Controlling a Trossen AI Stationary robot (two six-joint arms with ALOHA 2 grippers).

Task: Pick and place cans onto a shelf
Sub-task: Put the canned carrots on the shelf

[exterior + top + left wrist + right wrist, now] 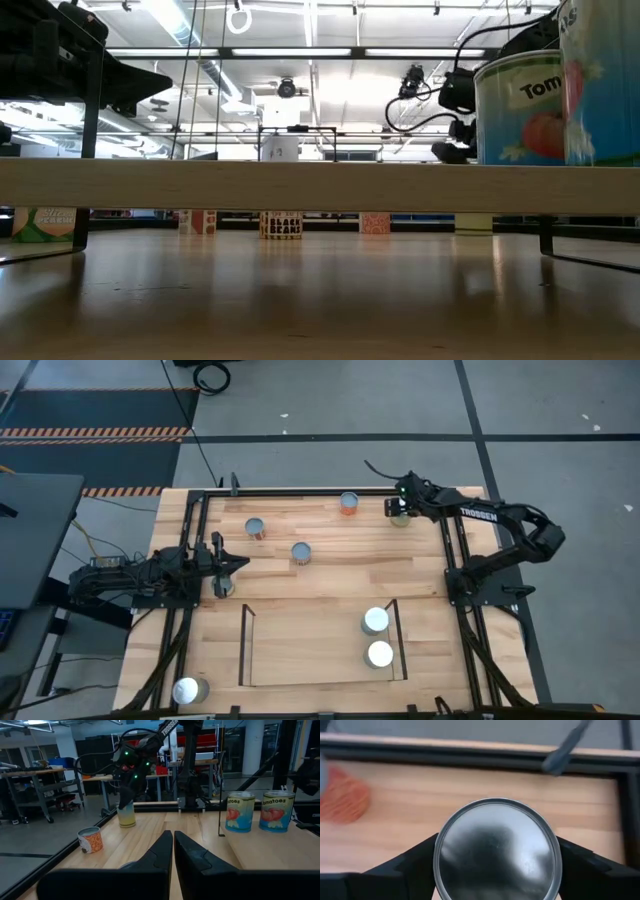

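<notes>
My right gripper (400, 510) is at the far right of the table, shut on a can with a silver top (497, 852) and yellowish sides (126, 815). My left gripper (240, 564) is shut and empty at the left edge, beside a can (225, 588). The shelf (245, 645) lies near the front, with two tomato cans (375, 621) (380, 654) standing at its right end. Loose cans stand on their bases on the table: an orange one (348, 503), two more (258, 528) (301, 552), and one at the front left corner (190, 690). My right gripper pinches the can's two opposite sides (439, 857) between its two fingers, just below the top rim. The fingers come from above, pointing down. The can is upright, its base (126, 825) on or just above the table; I cannot tell which.
A black frame (190, 540) edges the table on the left, far and right sides. The shelf's thin dark rails (398, 640) stand upright at both ends. Bare wood lies between the loose cans and the shelf (320, 585).
</notes>
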